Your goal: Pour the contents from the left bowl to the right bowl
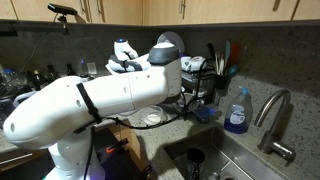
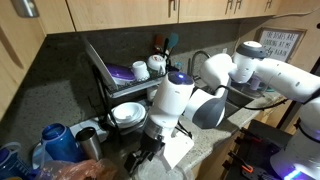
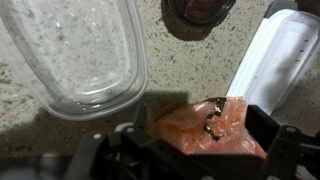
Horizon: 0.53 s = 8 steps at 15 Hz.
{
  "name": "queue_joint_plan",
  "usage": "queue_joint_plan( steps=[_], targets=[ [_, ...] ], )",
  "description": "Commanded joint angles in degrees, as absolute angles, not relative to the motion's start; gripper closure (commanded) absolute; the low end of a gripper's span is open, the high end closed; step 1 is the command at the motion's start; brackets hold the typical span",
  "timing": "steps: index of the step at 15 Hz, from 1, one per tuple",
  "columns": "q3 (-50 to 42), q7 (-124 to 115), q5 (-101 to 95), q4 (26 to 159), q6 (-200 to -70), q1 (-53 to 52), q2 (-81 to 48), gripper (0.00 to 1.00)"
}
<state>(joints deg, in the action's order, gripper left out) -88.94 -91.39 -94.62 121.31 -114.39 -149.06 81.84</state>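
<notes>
Orange-pink plastic bag [image 3: 205, 135]: down on the speckled counter [image 3: 190, 70] beside a clear container [image 3: 75, 55], flanked by fingers [image 3: 262, 128] spread wide and seemingly clasping nothing. A bowl was best gripped squarely at the rim, lifted level, then tipped slowly.

**Wrist view.** An orange-pink plastic bag [image 3: 205, 135] is seen between the fingers of the gripper [image 3: 200, 128]. On the bench [image 3: 180, 70], a container [image 3: 75, 55] lies beyond it to the left. A round vessel [image 3: 200, 8] is cut by the upper edge, and a flat object [image 3: 275, 55] lies to the right.

**Exterior views.** A dish rack [image 1: 200, 85] is placed behind the arm [image 1: 100, 100]. A bottle [image 1: 237, 112] stands between the rack and the tap [image 1: 275, 115], and the sink [image 1: 225, 160] lies in front.
</notes>
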Motion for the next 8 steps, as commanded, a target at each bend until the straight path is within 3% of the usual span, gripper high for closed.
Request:
queue_joint_plan(
  steps=[1,8],
  targets=[
    [-87.67,-92.89,-94.41,123.18,-113.71,-149.06,76.97,0.0],
    [-87.49,-91.66,-93.42,123.27,-115.87,-148.99,75.96,0.0]
  ],
)
